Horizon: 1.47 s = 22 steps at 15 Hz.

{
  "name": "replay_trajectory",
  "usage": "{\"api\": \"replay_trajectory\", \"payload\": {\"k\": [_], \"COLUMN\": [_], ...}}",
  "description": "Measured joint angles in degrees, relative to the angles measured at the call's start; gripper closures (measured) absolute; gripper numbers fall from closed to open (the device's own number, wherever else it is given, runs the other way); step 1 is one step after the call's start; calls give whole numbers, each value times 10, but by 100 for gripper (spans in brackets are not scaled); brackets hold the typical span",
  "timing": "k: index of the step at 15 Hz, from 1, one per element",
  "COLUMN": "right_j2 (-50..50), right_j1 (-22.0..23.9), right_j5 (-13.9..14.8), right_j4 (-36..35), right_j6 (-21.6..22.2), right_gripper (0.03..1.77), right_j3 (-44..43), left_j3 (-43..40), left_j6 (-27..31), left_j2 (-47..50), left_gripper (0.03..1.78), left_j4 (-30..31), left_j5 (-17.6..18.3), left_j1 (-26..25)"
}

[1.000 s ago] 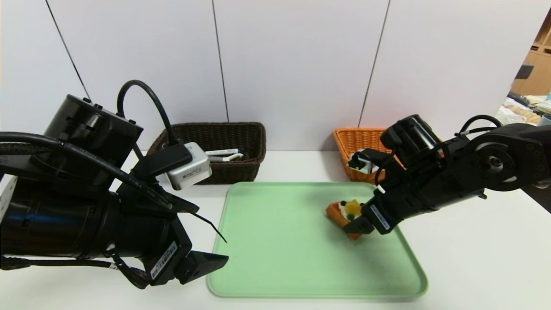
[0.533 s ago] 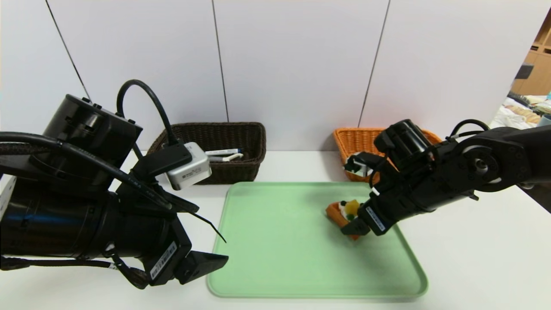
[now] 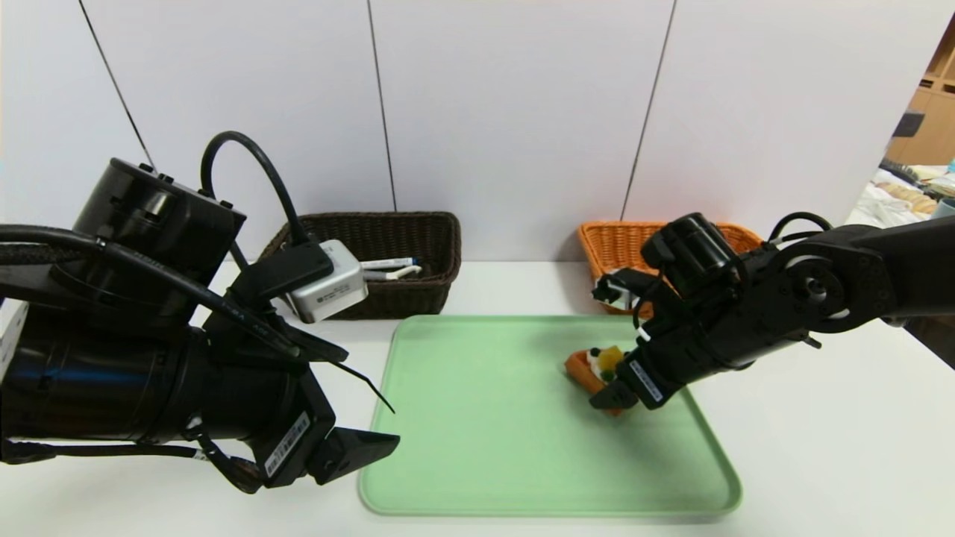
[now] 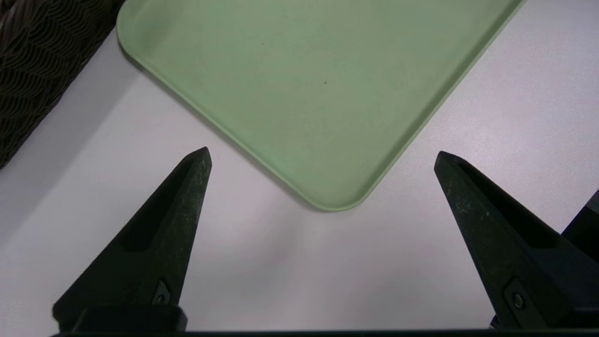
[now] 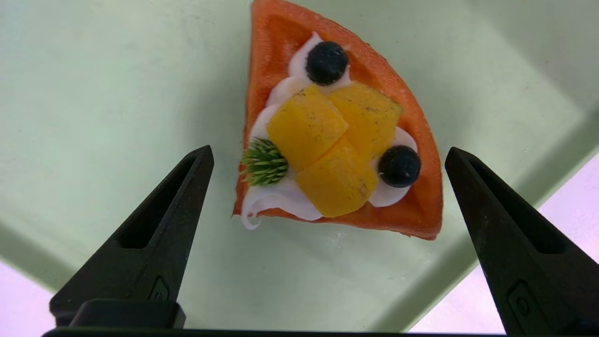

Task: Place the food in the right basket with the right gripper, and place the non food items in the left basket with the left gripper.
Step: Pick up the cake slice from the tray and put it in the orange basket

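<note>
Reading the head view: the right gripper [image 3: 613, 399] hung over the waffle [image 3: 597, 368], which lay on the green tray [image 3: 522, 447] toward its right side, partly hidden by the fingers.
Nearer arm: the right by far; the left gripper [image 3: 358, 447] sat parked at the tray's near-left corner, well apart from the waffle.
Left basket [image 3: 418, 231]: dark brown, behind the tray's left corner, holding the marker pen [image 3: 384, 263] and the peeler [image 3: 399, 274].
Right basket [image 3: 619, 246]: orange, just behind the tray's right corner; its inside was largely hidden by the right arm, so contents could not be told.

Left wrist view: the left gripper [image 4: 323, 157] stood wide open, holding nothing, over the white surface [image 4: 262, 262] beside the tray corner [image 4: 327, 201].

Right wrist view: the right gripper [image 5: 327, 152] was spread wide, gripping nothing, with the waffle [image 5: 290, 42] lying between the fingers and slightly ahead of the tips.
Long axis: the wedge ran roughly away from the gripper, pointed end farthest, broad edge across the gap.
Judgement: closing seemed to need a little more descent first.
</note>
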State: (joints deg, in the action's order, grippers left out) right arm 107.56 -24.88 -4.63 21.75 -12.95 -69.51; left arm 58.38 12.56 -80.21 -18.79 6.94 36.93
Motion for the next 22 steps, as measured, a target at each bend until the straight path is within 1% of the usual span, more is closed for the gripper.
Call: {"api": "replay_trajectory", "payload": {"k": [1,3,19,21,22], "right_j2": [3,6,2,2,1], "right_j1": [0,0,-3,-3,-4], "right_j5": [9,12,12,12,12], "right_j4": [0,0,0,0,0], "right_j6": [0,-1,-1,-1,0], "right_gripper": [9,9,9,45,56], "right_j3": [0,0,0,1,1], "left_j3": [-1,-1,0,0,0], "left_j6": [0,0,0,0,0], "left_j2": [0,-1,-2,-1,-1], "left_gripper": [12,12,12,12,12], "left_j4": [0,0,0,1,1], "left_j5": [0,0,0,0,0], "left_j1": [0,0,0,0,0]}}
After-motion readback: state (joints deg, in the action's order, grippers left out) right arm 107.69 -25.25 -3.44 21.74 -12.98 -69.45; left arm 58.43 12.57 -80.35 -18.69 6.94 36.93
